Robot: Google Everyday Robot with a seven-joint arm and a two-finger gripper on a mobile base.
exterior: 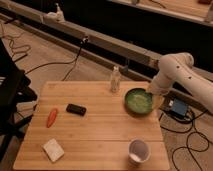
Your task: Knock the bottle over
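Note:
A small clear bottle (pixel 115 80) stands upright near the far edge of the wooden table (pixel 95 135). My white arm comes in from the right. Its gripper (pixel 153 93) hangs well above the table's far right, just behind the right rim of a green bowl (pixel 138 101). The gripper is to the right of the bottle, with a gap between them and the bowl in front of that gap.
On the table lie a carrot (pixel 52 117) and a black flat device (pixel 76 109) at the left, a white sponge (pixel 53 150) at the front left and a white cup (pixel 139 151) at the front right. Cables and a blue box (pixel 178 107) lie on the floor at the right.

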